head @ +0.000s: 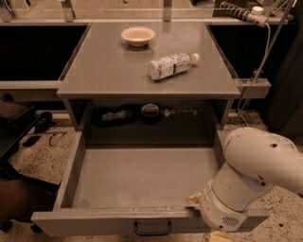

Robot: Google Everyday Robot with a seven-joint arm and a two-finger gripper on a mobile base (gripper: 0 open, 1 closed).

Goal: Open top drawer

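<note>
The top drawer (142, 177) stands pulled far out from under the grey cabinet top, and its flat grey floor is bare in front. Its front panel (94, 222) lies along the bottom edge of the view, with a small black loop handle (152, 229) at centre. My gripper (219, 235) is at the drawer's front right corner, mostly hidden under my white arm (255, 175). A tan part of it shows at the drawer's front rim (193, 198). The other two drawers are out of view.
On the cabinet top (94, 75) lie a cream bowl (138, 35) and a plastic bottle (171, 65) on its side. Dark objects (128, 115) sit at the shaded back of the drawer. A cable and power strip (246, 14) hang at right. Speckled floor surrounds the cabinet.
</note>
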